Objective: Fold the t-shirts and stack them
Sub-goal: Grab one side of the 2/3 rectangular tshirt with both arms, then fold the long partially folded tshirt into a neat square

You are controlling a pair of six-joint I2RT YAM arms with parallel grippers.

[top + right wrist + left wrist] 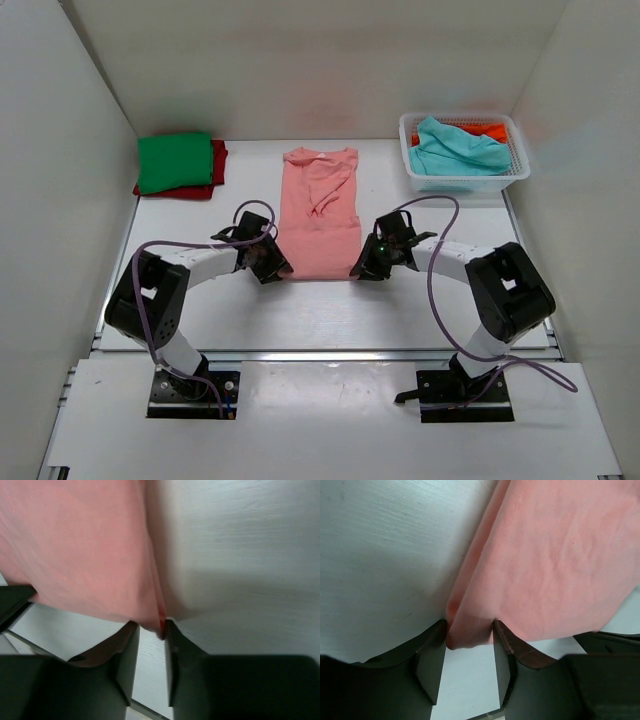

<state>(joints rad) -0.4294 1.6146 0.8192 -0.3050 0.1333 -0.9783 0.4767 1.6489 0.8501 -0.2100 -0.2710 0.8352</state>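
Note:
The salmon-pink t-shirt (318, 215) lies folded into a long strip in the middle of the table, collar at the far end. My left gripper (272, 268) is at its near left corner. In the left wrist view the gripper (469, 630) is closing on that bunched corner of the shirt (555, 565). My right gripper (362, 268) is at the near right corner. In the right wrist view the gripper (151, 626) is closing on the shirt's edge (85, 555). A folded green t-shirt (175, 160) lies on a red one (219, 168) at the far left.
A white lattice basket (465, 182) at the far right holds a teal t-shirt (455, 148) and an orange one (487, 130). White walls enclose the table on three sides. Both arms' cables loop above the table near the grippers.

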